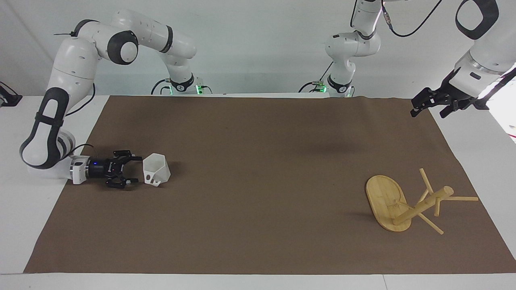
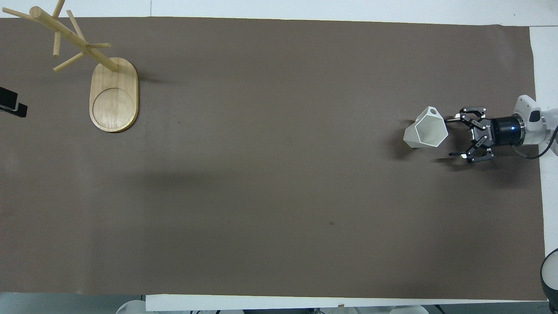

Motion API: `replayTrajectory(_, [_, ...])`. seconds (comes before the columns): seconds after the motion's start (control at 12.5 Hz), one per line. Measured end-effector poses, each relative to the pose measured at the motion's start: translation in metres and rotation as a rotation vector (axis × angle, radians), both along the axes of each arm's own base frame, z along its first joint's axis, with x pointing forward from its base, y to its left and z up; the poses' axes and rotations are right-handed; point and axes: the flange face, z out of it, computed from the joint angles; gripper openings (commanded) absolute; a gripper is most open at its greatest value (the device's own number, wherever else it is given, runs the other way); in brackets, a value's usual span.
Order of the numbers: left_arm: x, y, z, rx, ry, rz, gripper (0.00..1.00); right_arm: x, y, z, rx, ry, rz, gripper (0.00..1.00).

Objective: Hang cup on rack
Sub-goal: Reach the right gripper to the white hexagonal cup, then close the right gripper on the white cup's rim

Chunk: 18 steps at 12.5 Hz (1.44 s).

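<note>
The white faceted cup (image 1: 156, 170) stands on the brown mat toward the right arm's end, rim up and its holed handle turned away from the robots; it also shows in the overhead view (image 2: 427, 131). My right gripper (image 1: 137, 170) lies low and level over the mat, open, its fingertips just beside the cup on the right arm's side; it also shows in the overhead view (image 2: 452, 136). The bamboo rack (image 1: 385, 197) stands toward the left arm's end, farther from the robots than the cup; its pegs are bare (image 2: 114, 93). My left gripper (image 1: 429, 104) waits open and empty, raised over the mat's edge.
The brown mat (image 1: 258, 225) covers most of the white table (image 1: 24, 209). Only a black tip of the left gripper (image 2: 11, 104) shows in the overhead view, beside the rack.
</note>
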Motion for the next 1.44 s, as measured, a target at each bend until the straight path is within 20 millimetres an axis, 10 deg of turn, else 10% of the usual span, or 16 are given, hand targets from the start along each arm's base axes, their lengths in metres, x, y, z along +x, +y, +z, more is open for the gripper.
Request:
replayTrajectory(0.56, [0.0,0.0,0.0,0.0,0.0,0.0,1.0,0.007,0.05,-0.007,0.042,-0.033,0.018,1.0])
replayTrajectory(1.44, [0.0,0.0,0.0,0.0,0.0,0.0,1.0,-0.003,0.076,-0.024,0.058,-0.013,0.01,1.0])
